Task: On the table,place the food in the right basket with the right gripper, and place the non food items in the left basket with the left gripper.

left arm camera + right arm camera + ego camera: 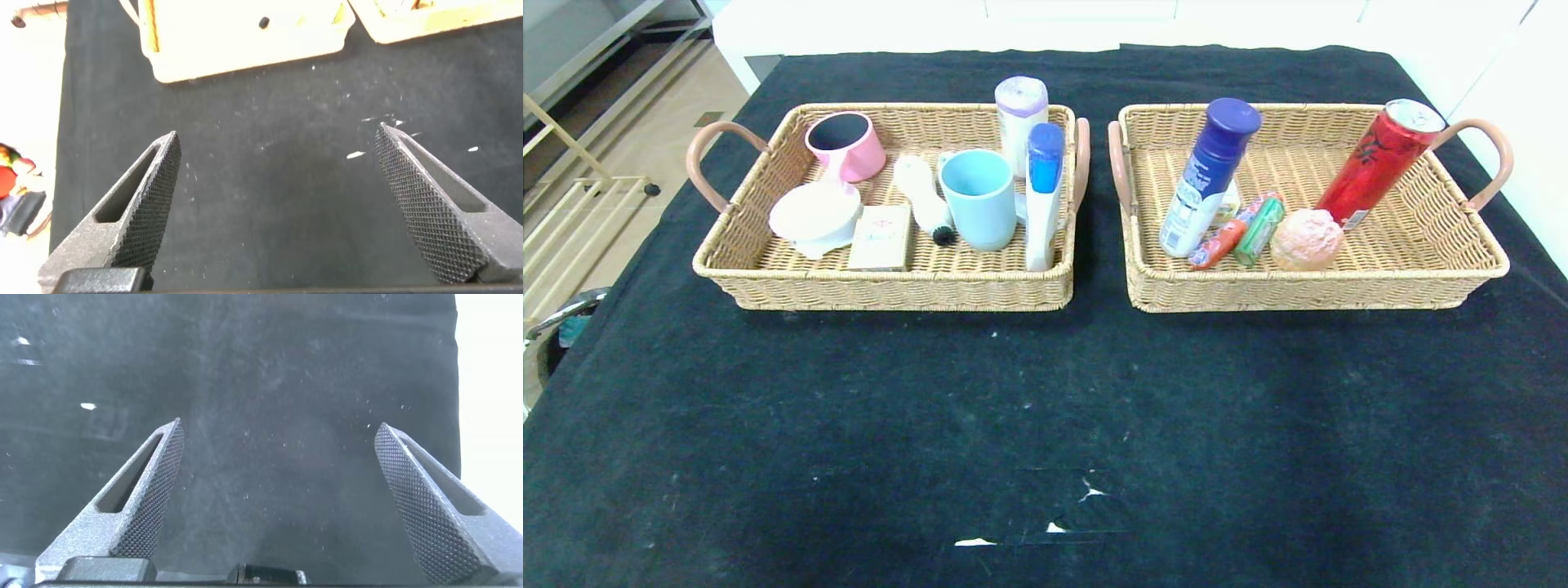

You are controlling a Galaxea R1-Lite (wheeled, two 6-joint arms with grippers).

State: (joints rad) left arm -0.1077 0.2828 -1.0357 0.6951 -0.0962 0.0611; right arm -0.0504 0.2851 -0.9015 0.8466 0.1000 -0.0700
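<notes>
Step in hand: sorting looks finished, judging by the layout; nothing lies loose on the black tabletop [1045, 408] in front of the baskets, and neither arm shows in the head view.
Left claw [278, 212]: jaws wide apart, nothing between them, hovering over bare tabletop with the near wall of the left basket [245, 57] ahead of it.
Right claw [278, 498]: jaws wide apart, empty, over bare tabletop near the tabletop's edge.
Next move: by my reading, none to pick up; the arms need only stay clear, unless a check of the baskets turns up a misplaced item.
Left basket [882, 290]: wicker tray with pink handles, just beside the right basket, on its left.
Left basket contents: a pink cup [845, 145] at the back, a white round lidded item [814, 216] in front of it, a small flat box [880, 237], a white brush [923, 198] lying down, a light blue mug [978, 198], a white tube with a blue cap [1044, 196] standing, a white roll with a purple top [1021, 122] at the back.
Right basket [1307, 290]: matching wicker tray.
Right basket contents: a blue-capped bottle [1207, 180] leaning, a red can [1380, 162] leaning on the far rim, an orange-red snack stick [1218, 243] and a green packet [1260, 231] side by side, a pinkish round bun-like food [1305, 239] beside the green packet.
</notes>
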